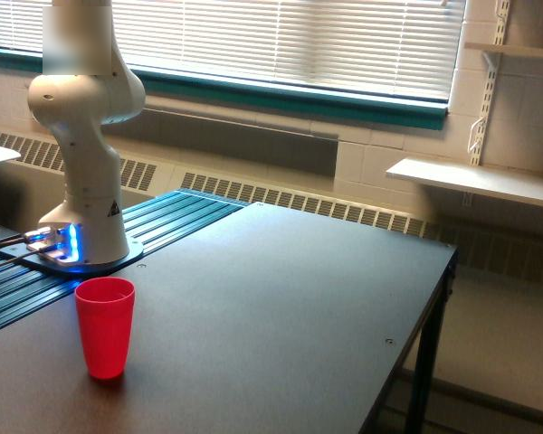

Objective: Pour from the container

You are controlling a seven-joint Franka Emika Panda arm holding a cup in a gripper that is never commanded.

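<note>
You see only the lower body of the white arm [81,136], rising from its base [72,253] at about ten o'clock on the dark table [290,307]; a blue light glows at the base. The pincer is out of the picture, so you cannot tell how wide it stands or what it holds. The clear container does not show either, so you cannot place it. The red cup [105,326] stands upright at about eight o'clock, near the base.
</note>
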